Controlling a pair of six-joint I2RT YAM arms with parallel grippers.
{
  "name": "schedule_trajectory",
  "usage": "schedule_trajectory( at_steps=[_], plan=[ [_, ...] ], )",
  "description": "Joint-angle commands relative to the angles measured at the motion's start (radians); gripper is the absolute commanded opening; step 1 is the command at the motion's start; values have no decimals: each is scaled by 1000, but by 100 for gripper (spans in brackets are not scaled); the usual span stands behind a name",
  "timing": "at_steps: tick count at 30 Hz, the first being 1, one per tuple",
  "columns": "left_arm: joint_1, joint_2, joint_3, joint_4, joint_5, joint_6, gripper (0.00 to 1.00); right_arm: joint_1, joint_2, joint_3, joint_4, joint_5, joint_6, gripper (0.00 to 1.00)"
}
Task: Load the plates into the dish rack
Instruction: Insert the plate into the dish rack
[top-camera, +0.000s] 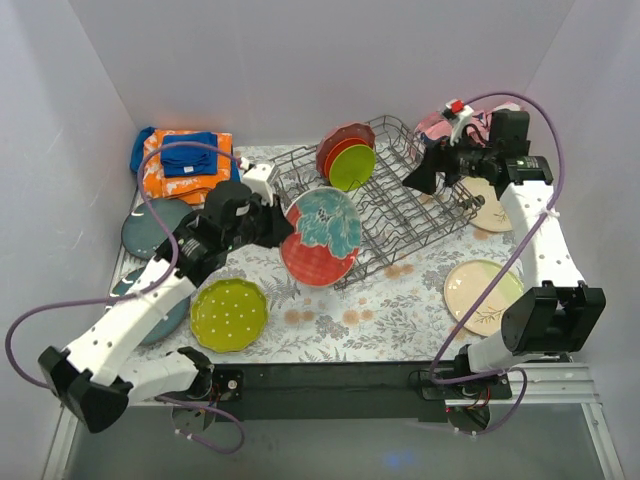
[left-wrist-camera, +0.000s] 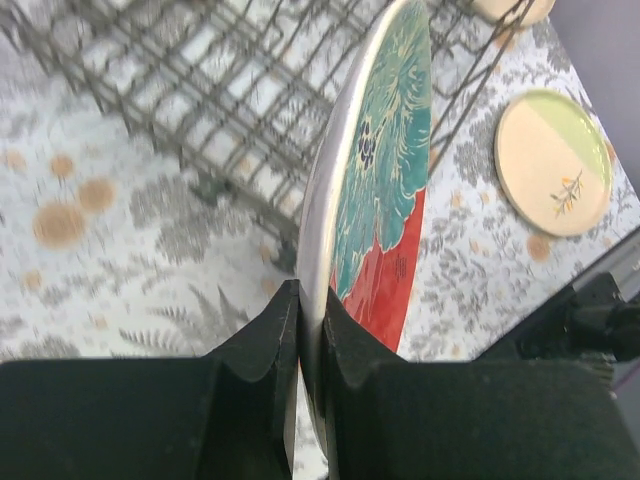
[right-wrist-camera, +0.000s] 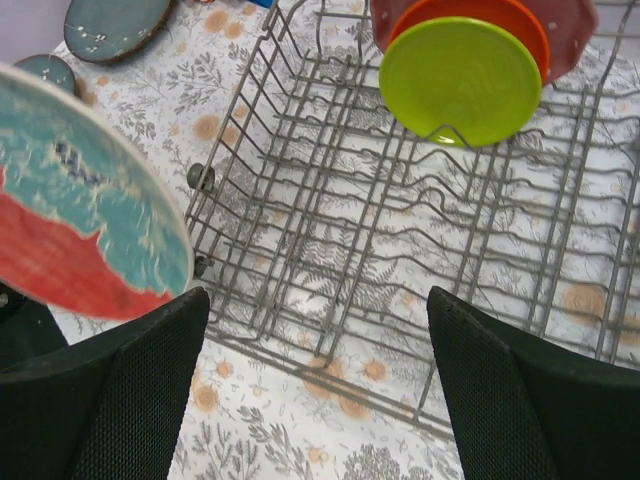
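Note:
My left gripper (top-camera: 283, 226) is shut on the rim of the red-teal floral plate (top-camera: 320, 236) and holds it on edge, off the table, at the near left corner of the grey wire dish rack (top-camera: 420, 215). In the left wrist view the fingers (left-wrist-camera: 270, 340) clamp this plate (left-wrist-camera: 378, 180) edge-on beside the rack (left-wrist-camera: 180, 90). A red, an orange and a lime plate (top-camera: 352, 166) stand in the rack's far left end. My right gripper (top-camera: 420, 176) is open and empty above the rack's right part (right-wrist-camera: 480, 240); its view shows the lime plate (right-wrist-camera: 460, 80) and the floral plate (right-wrist-camera: 80, 220).
On the table lie a yellow-green dotted plate (top-camera: 228, 313), a slate-blue plate (top-camera: 152, 228), a teal plate (top-camera: 172, 318) partly under the left arm, two cream plates (top-camera: 482, 290) (top-camera: 493, 211) and a pink cloth (top-camera: 436, 125) behind the right gripper. Folded cloths (top-camera: 185, 160) lie far left.

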Motion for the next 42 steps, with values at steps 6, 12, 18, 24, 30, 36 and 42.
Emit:
schedule_trajectory(
  at_steps=[6,12,18,24,30,36,42],
  plan=[
    [101,234,283,418,99,206,0,-195,-79,-218,-4,-333,-206,89],
    [121,437,430,528,133,337,0,-251,-88,-470,191,-418,-160,85],
    [124,644,587,590,153,423,0,-272,-134,-538,208,-401,-175,86],
    [124,820,731,602,130,489,0,-281,-152,-545,218,-400,-164,86],
    [124,892,791,640,119,505,0,-286,-161,-556,237,-393,-149,86],
    [124,918,794,685,109,549,0,-289,-155,-561,247,-395,-141,86],
    [124,931,798,732,93,588,0,-292,-146,-564,251,-392,-138,86]
  ],
)
